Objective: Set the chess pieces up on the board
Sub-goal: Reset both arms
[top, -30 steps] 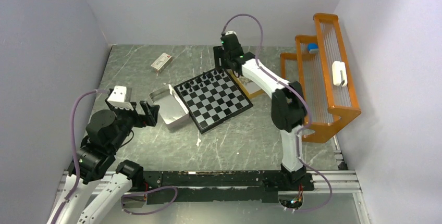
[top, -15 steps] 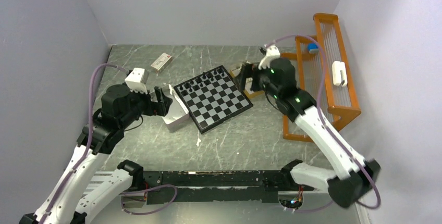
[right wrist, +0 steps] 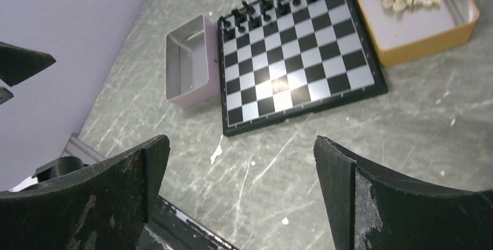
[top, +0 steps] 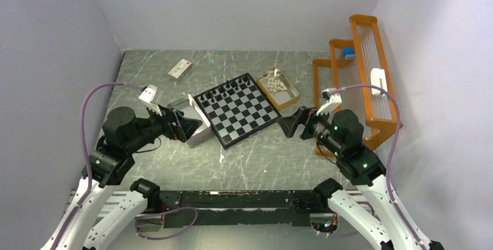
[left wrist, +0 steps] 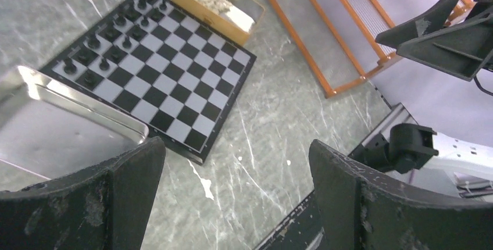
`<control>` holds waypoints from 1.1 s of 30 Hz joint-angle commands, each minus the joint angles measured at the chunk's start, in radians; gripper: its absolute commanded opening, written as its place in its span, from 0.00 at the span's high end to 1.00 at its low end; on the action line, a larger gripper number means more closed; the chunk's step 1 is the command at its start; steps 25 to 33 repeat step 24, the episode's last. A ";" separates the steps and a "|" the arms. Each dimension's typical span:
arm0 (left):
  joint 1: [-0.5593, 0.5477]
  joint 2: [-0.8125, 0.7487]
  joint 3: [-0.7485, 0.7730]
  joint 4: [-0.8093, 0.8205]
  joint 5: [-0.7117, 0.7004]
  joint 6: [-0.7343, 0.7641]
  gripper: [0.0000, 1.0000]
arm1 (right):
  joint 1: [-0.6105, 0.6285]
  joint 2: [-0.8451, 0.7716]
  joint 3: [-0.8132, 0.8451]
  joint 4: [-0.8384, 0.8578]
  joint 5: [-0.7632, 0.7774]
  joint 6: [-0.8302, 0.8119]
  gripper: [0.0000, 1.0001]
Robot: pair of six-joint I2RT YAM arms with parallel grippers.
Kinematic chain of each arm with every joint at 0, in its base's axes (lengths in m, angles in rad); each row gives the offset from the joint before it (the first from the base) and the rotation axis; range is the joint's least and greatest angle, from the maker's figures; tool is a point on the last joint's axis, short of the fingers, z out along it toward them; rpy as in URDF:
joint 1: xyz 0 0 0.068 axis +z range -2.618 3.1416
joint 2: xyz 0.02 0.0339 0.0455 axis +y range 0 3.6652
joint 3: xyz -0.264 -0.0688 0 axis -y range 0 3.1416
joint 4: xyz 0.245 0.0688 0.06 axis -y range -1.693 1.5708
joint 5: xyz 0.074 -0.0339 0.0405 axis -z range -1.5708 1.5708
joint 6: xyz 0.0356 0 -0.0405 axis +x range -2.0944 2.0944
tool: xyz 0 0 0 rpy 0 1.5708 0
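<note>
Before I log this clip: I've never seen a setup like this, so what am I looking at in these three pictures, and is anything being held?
These are two robot arms bolted at the table's near edge. The wide picture looks down from above and behind them. The other two come from a camera on each wrist, so the dark shapes at their lower corners are that arm's own fingers. The left fingers and right fingers are both spread open and hold nothing. On the table lies a chessboard with black pieces along its far edge. Cream pieces sit in a tan tray beside it, an empty metal tin lies on its other side, and an orange rack stands at the right.
</note>
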State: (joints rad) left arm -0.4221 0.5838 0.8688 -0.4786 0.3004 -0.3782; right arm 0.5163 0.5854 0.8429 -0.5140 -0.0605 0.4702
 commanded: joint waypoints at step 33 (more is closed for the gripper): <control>0.007 -0.048 -0.087 0.004 0.040 -0.059 0.02 | -0.004 -0.046 0.035 -0.045 0.005 0.041 0.00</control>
